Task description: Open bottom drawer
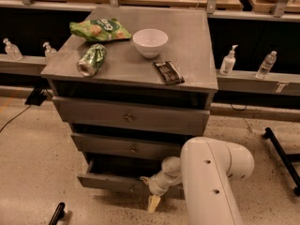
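The grey cabinet (187,46) has three drawers. The bottom drawer (110,182) is the lowest and slimmest; it stands pulled out a little, with a dark gap above its front. Its knob is just left of my gripper. My gripper (151,197) sits at the right part of this drawer's front, at the end of my white arm (211,182). A pale fingertip (153,203) points down below the drawer's edge. The middle drawer (126,146) and the top drawer (129,117) are closed, each with a small round knob.
On the cabinet top lie a green chip bag (98,29), a green can (91,60) on its side, a white bowl (150,42) and a dark snack bar (168,72). Bottles (228,60) stand on a ledge behind. A black base leg (281,153) lies at the right.
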`<state>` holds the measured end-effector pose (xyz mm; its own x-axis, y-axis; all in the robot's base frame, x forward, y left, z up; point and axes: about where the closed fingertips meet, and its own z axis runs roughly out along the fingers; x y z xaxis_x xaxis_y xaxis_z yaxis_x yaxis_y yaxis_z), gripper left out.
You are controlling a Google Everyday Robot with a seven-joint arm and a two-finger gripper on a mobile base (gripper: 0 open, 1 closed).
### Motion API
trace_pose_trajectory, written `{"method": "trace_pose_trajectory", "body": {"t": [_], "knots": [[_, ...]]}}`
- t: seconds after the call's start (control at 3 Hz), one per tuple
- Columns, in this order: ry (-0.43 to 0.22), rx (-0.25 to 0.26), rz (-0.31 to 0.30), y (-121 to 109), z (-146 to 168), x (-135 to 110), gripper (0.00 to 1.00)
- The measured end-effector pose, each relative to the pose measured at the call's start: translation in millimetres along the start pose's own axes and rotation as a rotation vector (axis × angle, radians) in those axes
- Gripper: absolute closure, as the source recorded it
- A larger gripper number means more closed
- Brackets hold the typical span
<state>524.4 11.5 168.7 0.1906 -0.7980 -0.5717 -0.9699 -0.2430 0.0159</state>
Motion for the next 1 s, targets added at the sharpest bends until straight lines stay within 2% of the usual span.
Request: {"method": "trace_pose_trajectory", "body": {"t": [0.33, 0.67, 1.0], "knots": [[0.000, 0.000, 0.000, 0, 0, 0, 0.00], [0.007, 0.079, -0.025, -2, -22, -4, 0.00], [0.031, 0.221, -0.042, -6, -64, -9, 0.02]]}}
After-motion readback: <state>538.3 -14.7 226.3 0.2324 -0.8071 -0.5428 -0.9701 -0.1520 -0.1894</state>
